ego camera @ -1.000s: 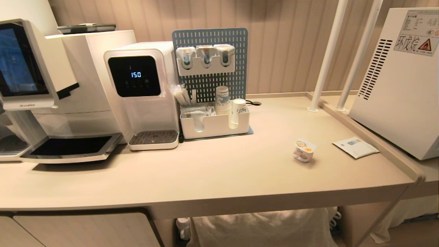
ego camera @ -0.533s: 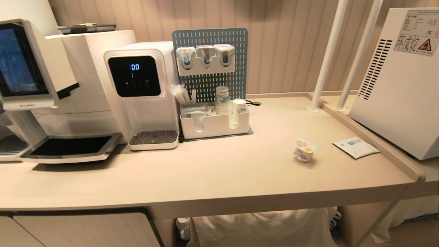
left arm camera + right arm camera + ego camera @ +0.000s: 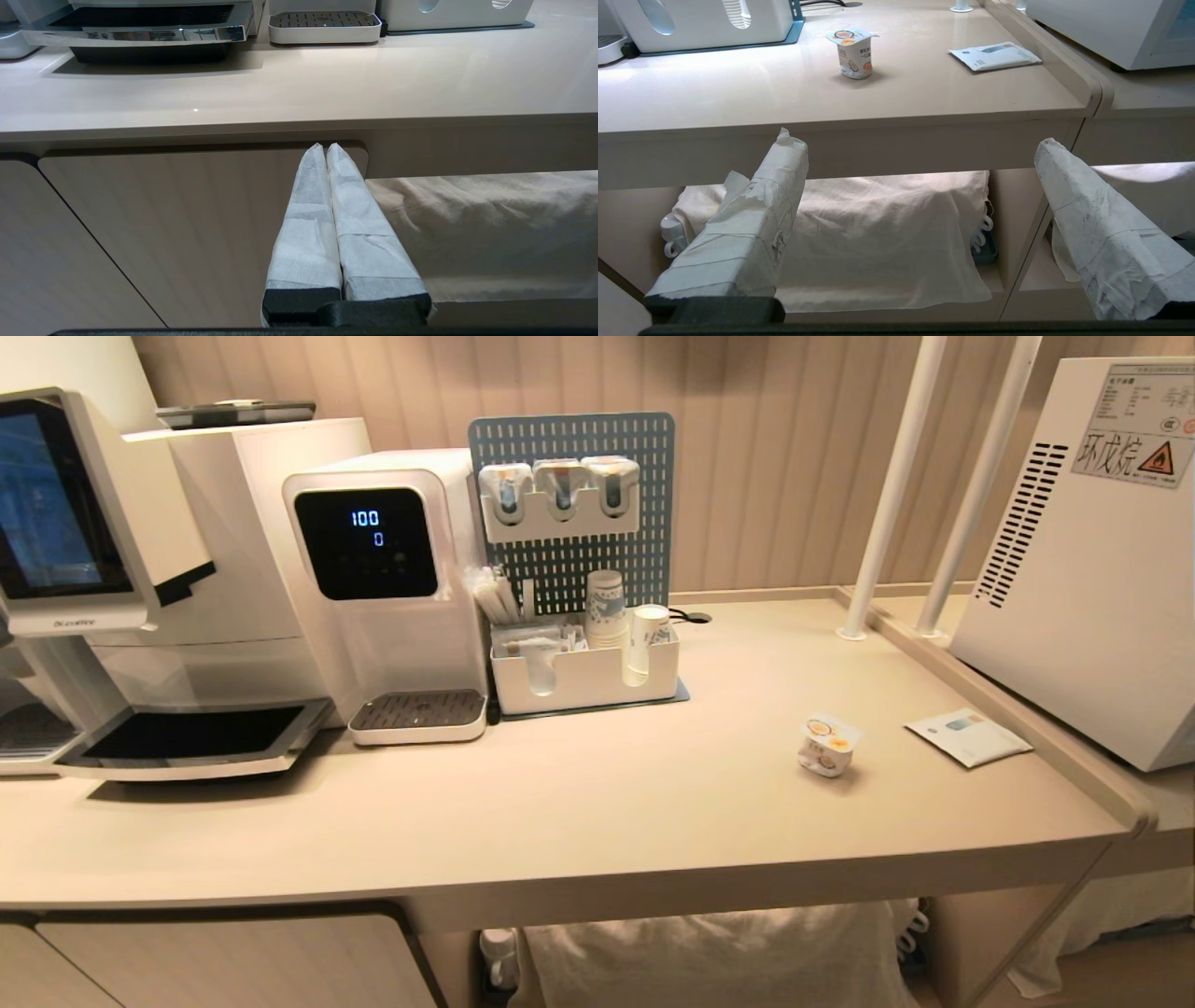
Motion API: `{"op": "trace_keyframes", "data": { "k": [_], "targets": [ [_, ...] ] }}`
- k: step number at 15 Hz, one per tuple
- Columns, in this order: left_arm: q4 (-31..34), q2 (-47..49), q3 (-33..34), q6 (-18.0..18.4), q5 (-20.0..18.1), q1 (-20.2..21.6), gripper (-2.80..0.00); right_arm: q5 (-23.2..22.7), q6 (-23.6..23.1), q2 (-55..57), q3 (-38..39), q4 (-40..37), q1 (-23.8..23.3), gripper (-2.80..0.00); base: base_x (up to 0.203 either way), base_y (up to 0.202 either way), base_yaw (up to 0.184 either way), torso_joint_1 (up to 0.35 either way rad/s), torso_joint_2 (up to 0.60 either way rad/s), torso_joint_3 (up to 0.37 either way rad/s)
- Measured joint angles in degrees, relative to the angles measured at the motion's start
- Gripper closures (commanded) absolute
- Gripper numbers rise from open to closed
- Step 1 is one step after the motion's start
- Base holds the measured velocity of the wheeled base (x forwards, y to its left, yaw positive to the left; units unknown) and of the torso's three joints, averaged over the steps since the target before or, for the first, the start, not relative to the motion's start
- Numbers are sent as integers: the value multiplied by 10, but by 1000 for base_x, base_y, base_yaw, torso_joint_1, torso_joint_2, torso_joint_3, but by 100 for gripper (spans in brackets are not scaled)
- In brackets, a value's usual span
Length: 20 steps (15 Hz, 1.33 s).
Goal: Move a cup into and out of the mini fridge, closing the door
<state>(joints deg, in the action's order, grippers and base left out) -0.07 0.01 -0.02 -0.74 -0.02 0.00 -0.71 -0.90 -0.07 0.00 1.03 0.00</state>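
counter (image 3: 607,803) bears cup (image 3: 828,745), packet (image 3: 968,736).

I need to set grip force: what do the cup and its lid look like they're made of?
The cup: seemingly thin glossy white plastic with printed orange fruit marks. Its lid: likely foil, a flat square sheet with a corner overhanging the rim.

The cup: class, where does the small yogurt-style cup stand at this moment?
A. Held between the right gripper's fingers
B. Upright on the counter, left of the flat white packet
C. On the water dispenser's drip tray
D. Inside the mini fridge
B. The cup stands upright on the counter, with the flat white packet to its right and no gripper touching it.
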Motion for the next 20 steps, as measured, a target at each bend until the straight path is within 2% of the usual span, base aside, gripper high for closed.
{"op": "trace_keyframes", "data": {
  "k": [20],
  "targets": [
    [0,0,0,0,0,0,0,1,9,0,0,1,0,-280,0,0,0,0,0,0]
  ]
}}
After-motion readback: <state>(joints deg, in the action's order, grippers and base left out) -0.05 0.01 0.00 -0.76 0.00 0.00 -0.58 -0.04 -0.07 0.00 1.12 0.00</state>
